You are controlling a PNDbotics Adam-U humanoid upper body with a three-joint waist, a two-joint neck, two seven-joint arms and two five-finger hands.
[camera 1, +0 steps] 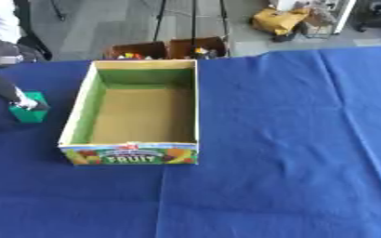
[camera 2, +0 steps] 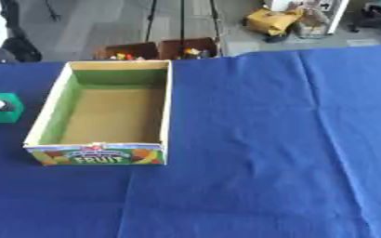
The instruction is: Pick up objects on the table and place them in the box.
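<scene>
An open cardboard box (camera 1: 130, 155) marked FRUIT, green inside with a brown floor, stands empty left of the middle of the blue-covered table (camera 1: 283, 139). To its left a small green block (camera 1: 34, 113) rests on the cloth. My left hand (camera 1: 21, 101) comes in from the left edge, dark with pale tips, and its fingers close over the block's top left side. The right eye view shows the same block (camera 2: 6, 111) at its left edge. My right hand shows in no view.
Beyond the table's far edge stand two brown cartons (camera 1: 165, 49) holding small coloured things, stand legs and a yellow bag (camera 1: 279, 19) on the floor. The blue cloth stretches bare right of and in front of the box.
</scene>
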